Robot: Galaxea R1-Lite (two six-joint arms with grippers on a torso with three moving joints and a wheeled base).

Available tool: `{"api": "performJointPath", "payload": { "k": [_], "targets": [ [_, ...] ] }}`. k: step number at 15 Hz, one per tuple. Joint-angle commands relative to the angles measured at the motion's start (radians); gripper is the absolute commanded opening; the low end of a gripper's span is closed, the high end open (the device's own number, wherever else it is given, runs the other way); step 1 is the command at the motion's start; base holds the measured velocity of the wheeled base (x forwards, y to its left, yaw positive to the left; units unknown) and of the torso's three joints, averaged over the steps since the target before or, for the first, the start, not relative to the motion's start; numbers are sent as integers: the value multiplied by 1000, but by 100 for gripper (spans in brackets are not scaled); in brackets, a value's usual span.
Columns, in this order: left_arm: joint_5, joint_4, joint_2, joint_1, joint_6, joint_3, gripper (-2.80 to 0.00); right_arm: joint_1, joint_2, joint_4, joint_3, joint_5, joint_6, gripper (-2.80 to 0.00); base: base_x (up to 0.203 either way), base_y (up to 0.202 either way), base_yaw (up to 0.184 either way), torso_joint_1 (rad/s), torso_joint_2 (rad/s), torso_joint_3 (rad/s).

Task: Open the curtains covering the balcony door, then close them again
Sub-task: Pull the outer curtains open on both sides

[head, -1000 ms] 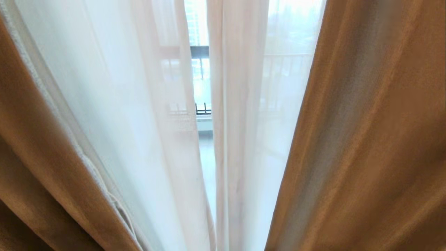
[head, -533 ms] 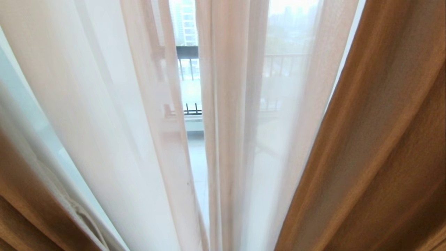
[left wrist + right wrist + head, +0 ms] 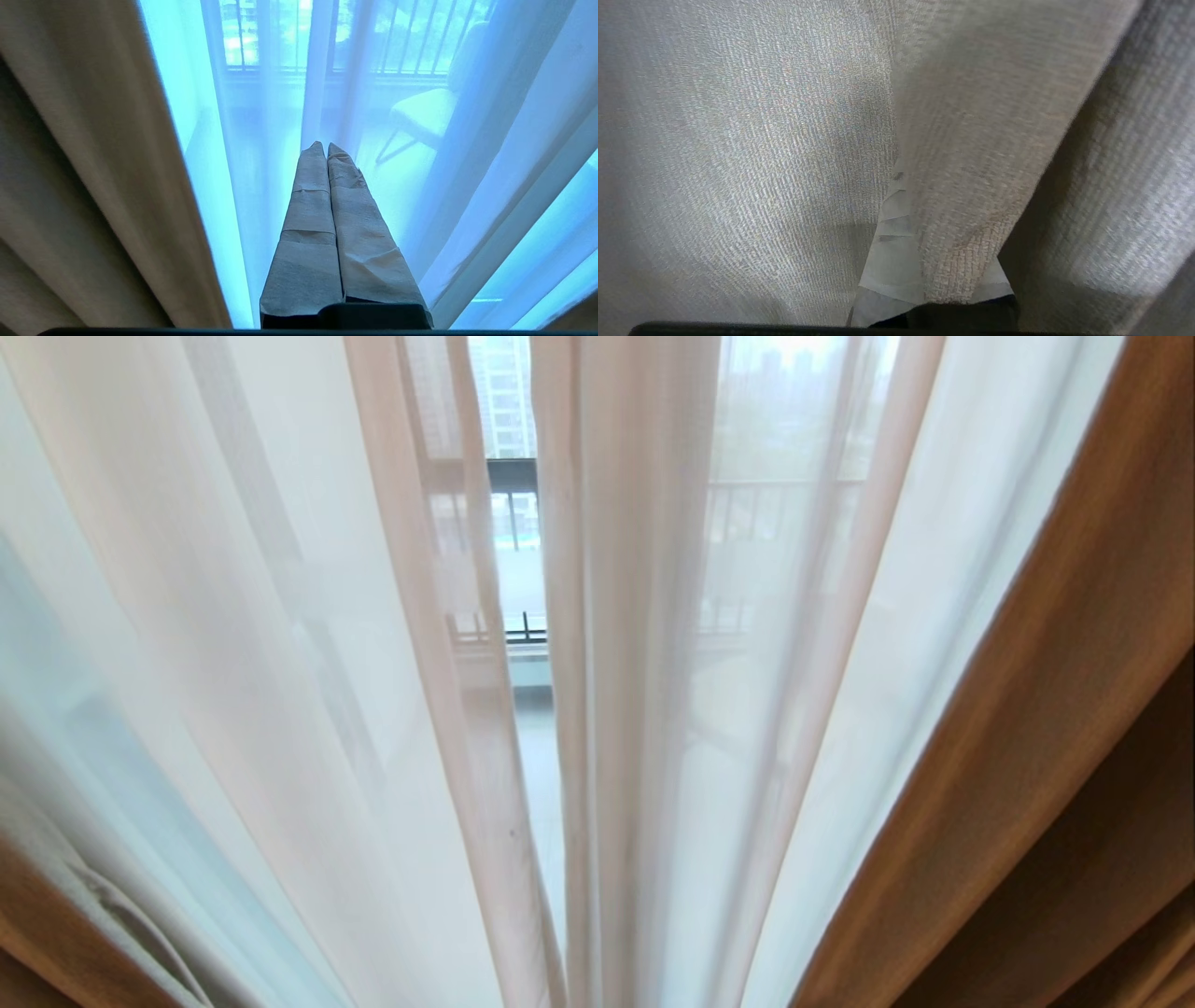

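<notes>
The curtains hang close in front of me. Thin cream sheers point(image 3: 635, 616) fill the middle of the head view, with a narrow gap point(image 3: 527, 709) between two panels. Heavy brown drapes stand at the right point(image 3: 1055, 709) and lower left point(image 3: 37, 943) edges. The balcony door is hidden behind the sheers. My left gripper point(image 3: 322, 145) is shut and empty, pointing at the sheers point(image 3: 261, 140) beside a drape point(image 3: 93, 163). My right gripper point(image 3: 899, 186) is pressed into the woven drape point(image 3: 738, 140). A fold of that drape lies over its taped fingers point(image 3: 889, 252).
Through the gap I see a dark balcony railing point(image 3: 523, 635) and pale floor. Behind the sheers, the left wrist view shows a light chair point(image 3: 420, 116) and railing bars point(image 3: 397, 42). Neither arm shows in the head view.
The head view has stayed about where it was. Both heavy drapes have slid outward to the picture's edges, and the sheers now fill most of it.
</notes>
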Motion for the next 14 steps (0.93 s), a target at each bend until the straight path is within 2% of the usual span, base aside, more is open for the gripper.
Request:
{"api": "performJointPath", "payload": {
  "k": [1,2,3,4,9,14],
  "targets": [
    [0,-1,0,0,-1,0,-280,3,-19,-6,12,4,1,-280,0,0,0,0,0,0],
    [0,-1,0,0,-1,0,-280,3,-20,-6,14,4,1,-280,0,0,0,0,0,0],
    [0,-1,0,0,-1,0,-280,3,-23,-6,14,4,1,-49,0,0,0,0,0,0],
    [0,-1,0,0,-1,0,-280,3,-31,-6,16,4,1,0,0,0,0,0,0,0],
    [0,-1,0,0,-1,0,-280,-4,-100,-4,88,-5,1,0,0,0,0,0,0,0],
    [0,-1,0,0,-1,0,-280,-51,-224,-1,198,-8,2,0,0,0,0,0,0,0]
  ]
}}
